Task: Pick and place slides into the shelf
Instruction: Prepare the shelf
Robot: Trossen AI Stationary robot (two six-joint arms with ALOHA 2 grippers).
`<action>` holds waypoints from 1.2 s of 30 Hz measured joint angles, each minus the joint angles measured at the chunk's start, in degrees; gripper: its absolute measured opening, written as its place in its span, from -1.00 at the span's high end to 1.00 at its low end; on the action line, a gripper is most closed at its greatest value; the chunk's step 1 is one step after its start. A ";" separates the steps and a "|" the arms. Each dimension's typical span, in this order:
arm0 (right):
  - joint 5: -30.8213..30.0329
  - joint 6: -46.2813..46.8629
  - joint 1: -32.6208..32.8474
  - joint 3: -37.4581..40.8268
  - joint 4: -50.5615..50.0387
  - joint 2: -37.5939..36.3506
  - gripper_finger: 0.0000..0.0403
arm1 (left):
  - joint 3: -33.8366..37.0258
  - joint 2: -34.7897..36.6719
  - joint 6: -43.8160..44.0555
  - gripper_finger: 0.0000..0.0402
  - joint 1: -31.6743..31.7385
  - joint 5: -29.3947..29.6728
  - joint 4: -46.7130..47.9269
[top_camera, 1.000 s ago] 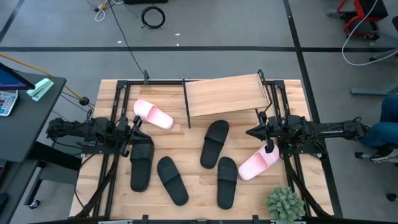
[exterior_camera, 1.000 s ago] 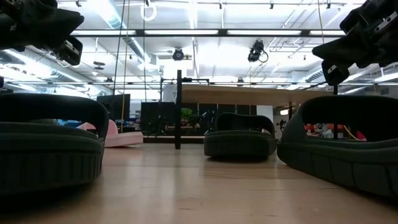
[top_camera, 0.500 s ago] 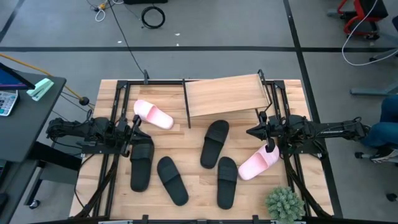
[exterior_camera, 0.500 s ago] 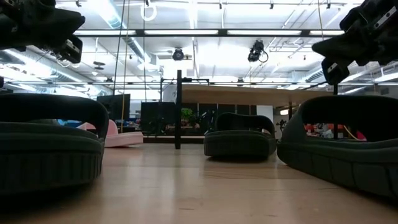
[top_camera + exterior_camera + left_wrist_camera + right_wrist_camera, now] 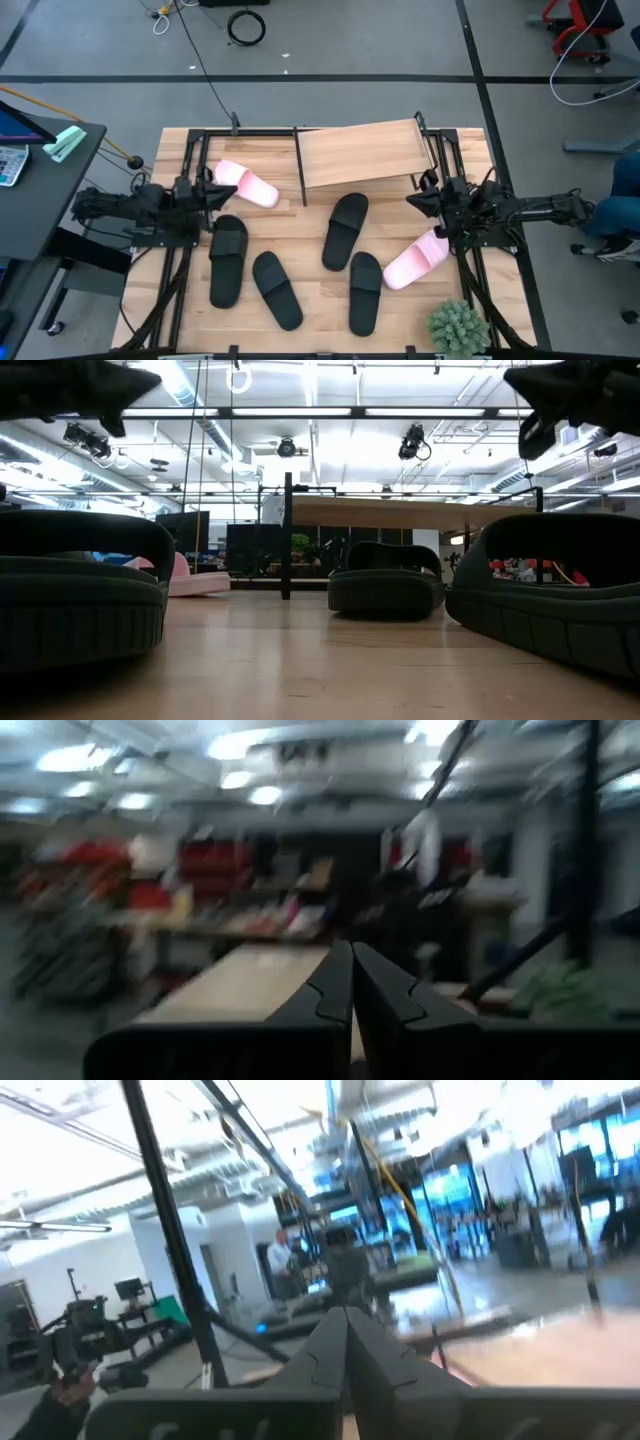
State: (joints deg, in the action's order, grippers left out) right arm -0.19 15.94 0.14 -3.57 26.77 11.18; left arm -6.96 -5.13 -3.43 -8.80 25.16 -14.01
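The left gripper (image 5: pixel 222 190) hangs above the surface (image 5: pixel 310 310) with its fingers (image 5: pixel 335 990) pressed together and nothing between them. Just beyond its tip lies a light pink slide (image 5: pixel 247 184), and close beside it, toward the surface's near edge, a black slide (image 5: pixel 227 260). A second black slide (image 5: pixel 277 289) lies a little farther off on the same side.

The right gripper (image 5: pixel 417 198) is also pinched shut and empty, its fingers (image 5: pixel 335 1342) meeting in a single line. The other pink slide (image 5: pixel 414 260) lies just beside it toward the near edge, apart from the fingers. Two more black slides (image 5: pixel 346 231) (image 5: pixel 364 291) rest between the two grippers, nearer the right one.

The shelf (image 5: pixel 360 152) stands at the far side of the surface, just beyond the right gripper's tip, its slanted wooden board bare. A small green plant (image 5: pixel 459 328) sits at the near corner on the right arm's side.
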 joint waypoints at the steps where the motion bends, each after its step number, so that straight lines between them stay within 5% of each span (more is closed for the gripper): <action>1: -0.04 -1.64 0.00 0.00 0.63 0.00 0.93 | -0.74 -2.23 0.88 0.94 0.00 2.25 1.31; 6: -1.73 -7.61 0.00 -0.02 4.72 -0.01 0.93 | -7.94 -16.86 -0.47 0.98 0.02 6.21 2.41; 16: -11.88 -6.72 0.00 0.00 4.16 7.43 0.93 | -35.60 -54.10 -1.46 0.98 3.08 6.18 10.19; 23: -11.98 -3.56 0.00 0.02 0.96 12.95 0.93 | -42.77 -74.87 3.91 0.98 5.67 2.42 9.46; 28: -11.96 -3.50 0.00 0.02 1.00 14.31 0.93 | -44.48 -82.29 5.35 0.99 5.38 2.45 8.05; 36: -11.98 -3.48 -0.01 0.02 1.06 14.34 0.93 | -43.16 -83.42 8.23 0.99 7.51 3.76 10.42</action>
State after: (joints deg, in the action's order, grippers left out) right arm -12.16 12.47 0.13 -3.55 27.83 25.52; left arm -50.12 -88.55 4.79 -1.29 28.92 -3.58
